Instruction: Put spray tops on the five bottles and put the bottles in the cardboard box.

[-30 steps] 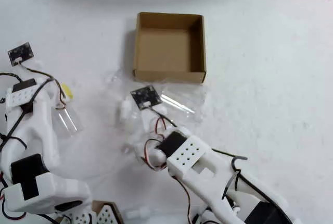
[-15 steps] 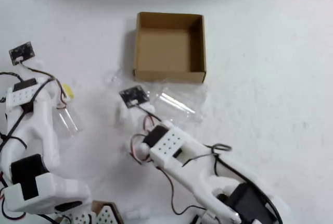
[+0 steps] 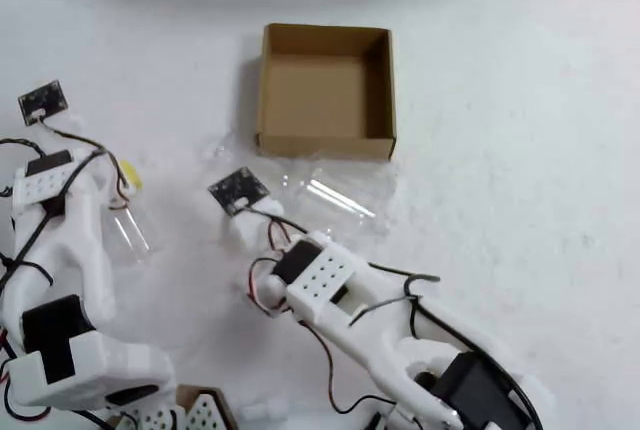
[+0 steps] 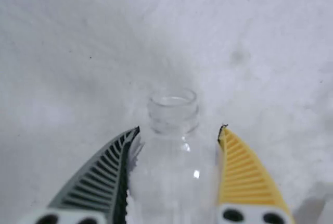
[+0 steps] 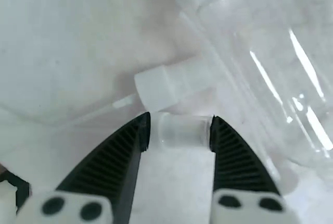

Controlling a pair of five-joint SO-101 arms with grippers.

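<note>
The open cardboard box (image 3: 325,90) sits at the middle back of the white table. My left gripper (image 4: 180,128), with one grey and one yellow finger, is shut on a clear bottle (image 4: 173,110) whose neck has no top; in the high view this bottle (image 3: 130,233) lies at the left. My right gripper (image 5: 180,117) is shut on the collar of a white spray top (image 5: 169,86), just beside several clear bottles (image 5: 260,62). From above, the right gripper (image 3: 243,228) is left of those bottles (image 3: 335,200), in front of the box.
Both arms' white bodies and loose cables fill the near left and near middle of the table. A small brown piece (image 3: 200,408) lies at the front edge. The far right of the table (image 3: 520,150) is bare.
The right arm has swung left, toward the left arm, and stretched lower over the table. The left arm and its bottle have stayed put.
</note>
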